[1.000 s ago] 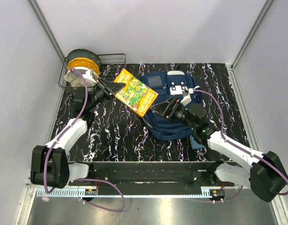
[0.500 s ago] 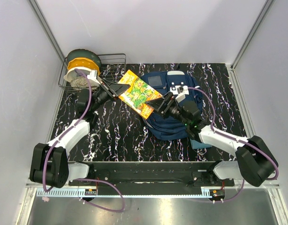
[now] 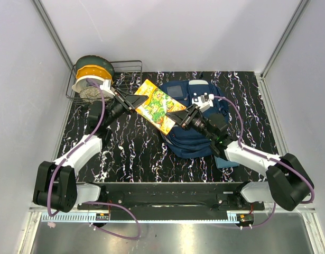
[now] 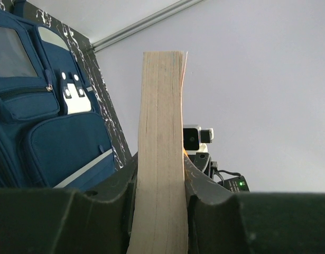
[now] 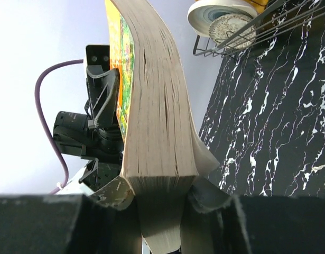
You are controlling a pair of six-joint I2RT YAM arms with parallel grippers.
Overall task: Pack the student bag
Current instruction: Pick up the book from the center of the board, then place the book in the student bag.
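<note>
From above, the left tool is clamped on the book at its 9 o'clock corner. The right tool is closed on the book's 4 o'clock edge, so the book hangs between them above the bench. The student bag lies flat at the book's 4 o'clock, partly under it. Its front is up and its long axis runs roughly 12 to 6 o'clock.

In the left wrist view, the left tool has narrowed onto the book's page edge, which stands upright. The student bag's pockets are at 9 o'clock.

In the right wrist view, the right tool pinches the book's thick, bowed page block. A wire basket sits at 1 o'clock.
</note>
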